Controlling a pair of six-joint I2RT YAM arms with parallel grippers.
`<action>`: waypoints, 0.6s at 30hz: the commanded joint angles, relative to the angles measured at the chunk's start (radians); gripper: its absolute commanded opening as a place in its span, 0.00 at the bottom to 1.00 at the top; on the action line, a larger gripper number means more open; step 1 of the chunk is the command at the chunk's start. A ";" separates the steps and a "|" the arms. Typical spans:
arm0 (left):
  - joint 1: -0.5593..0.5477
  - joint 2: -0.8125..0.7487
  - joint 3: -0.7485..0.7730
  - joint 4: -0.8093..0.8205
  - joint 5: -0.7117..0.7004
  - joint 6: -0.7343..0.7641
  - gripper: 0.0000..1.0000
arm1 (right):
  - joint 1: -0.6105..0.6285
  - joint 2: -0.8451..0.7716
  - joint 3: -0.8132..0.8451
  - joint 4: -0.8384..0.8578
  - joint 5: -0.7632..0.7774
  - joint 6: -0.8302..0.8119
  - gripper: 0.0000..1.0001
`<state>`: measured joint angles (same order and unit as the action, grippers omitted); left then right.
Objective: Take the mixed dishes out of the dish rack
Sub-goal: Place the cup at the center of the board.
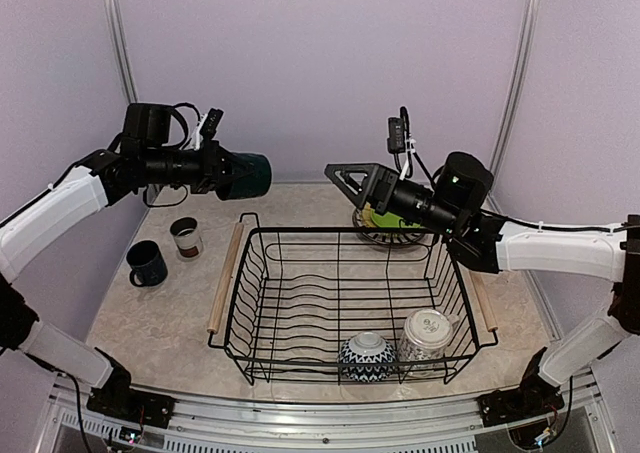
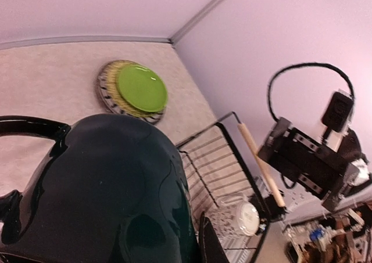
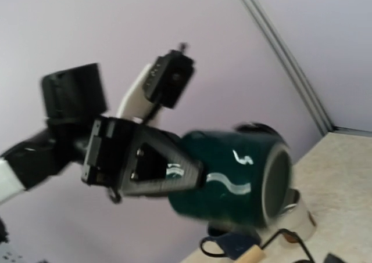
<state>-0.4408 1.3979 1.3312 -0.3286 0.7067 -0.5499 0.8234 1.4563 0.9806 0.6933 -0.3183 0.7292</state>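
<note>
My left gripper [image 1: 230,176] is shut on the teal mug [image 1: 250,176] and holds it sideways, high above the table's far left. The mug fills the left wrist view [image 2: 104,187] and shows in the right wrist view [image 3: 232,182]. The black wire dish rack [image 1: 300,231] holds a blue-white bowl [image 1: 365,358] and a white patterned cup [image 1: 428,333] at its near side. My right gripper [image 1: 335,173] hovers above the rack's far edge, open and empty. The lime-green plate [image 2: 141,89] lies on the stacked plates [image 1: 385,235] behind the rack.
A dark blue mug [image 1: 147,264] and a white patterned cup [image 1: 186,238] stand on the table left of the rack. The rack's wooden handles [image 1: 225,278] run along its left and right sides. Purple walls close in the back and both sides.
</note>
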 commanded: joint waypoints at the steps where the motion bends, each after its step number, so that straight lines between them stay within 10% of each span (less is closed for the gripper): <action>1: 0.049 -0.073 0.048 -0.152 -0.489 0.093 0.00 | -0.007 -0.057 -0.020 -0.084 0.049 -0.061 1.00; 9: 0.093 0.033 0.119 -0.300 -0.689 -0.017 0.00 | -0.006 -0.070 -0.031 -0.109 0.071 -0.070 1.00; 18: 0.135 0.299 0.282 -0.478 -0.567 -0.029 0.00 | -0.007 -0.099 -0.064 -0.110 0.093 -0.072 1.00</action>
<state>-0.3206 1.6360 1.5520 -0.7364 0.1013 -0.5797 0.8234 1.3987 0.9401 0.5980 -0.2466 0.6708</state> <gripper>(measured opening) 0.059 0.997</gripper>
